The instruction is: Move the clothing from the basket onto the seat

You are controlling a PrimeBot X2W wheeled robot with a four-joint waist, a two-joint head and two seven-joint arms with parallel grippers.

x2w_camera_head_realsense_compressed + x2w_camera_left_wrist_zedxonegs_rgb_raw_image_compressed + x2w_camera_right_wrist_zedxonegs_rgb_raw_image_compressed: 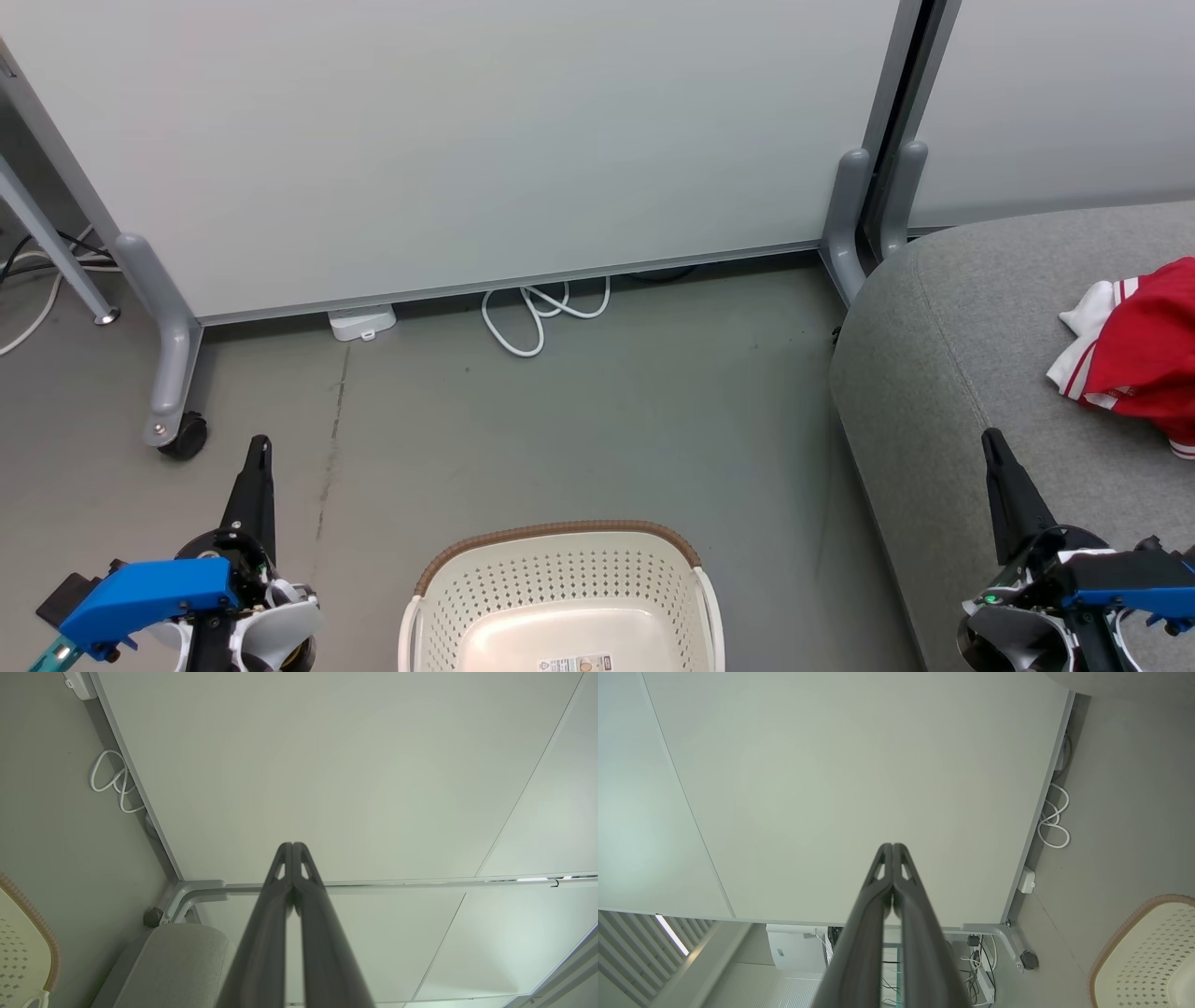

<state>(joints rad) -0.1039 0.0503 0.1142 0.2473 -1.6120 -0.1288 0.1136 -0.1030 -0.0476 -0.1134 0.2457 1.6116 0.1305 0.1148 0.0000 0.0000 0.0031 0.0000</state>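
On the grey seat [943, 373] at right lies red clothing [1144, 350], the basket [560, 579] below looks empty, and the left gripper [259, 446] and right gripper [992, 441] hover with jaws together, holding nothing; a careless right-arm swing could drag the clothing off.

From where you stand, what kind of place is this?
Probably an office or lab corner staged as a living room: wheeled partition panels, a white cable on the grey floor, and a grey sofa seat beside a laundry basket.

Sticker [579, 664] on basket [560, 579] floor; print too small to read.
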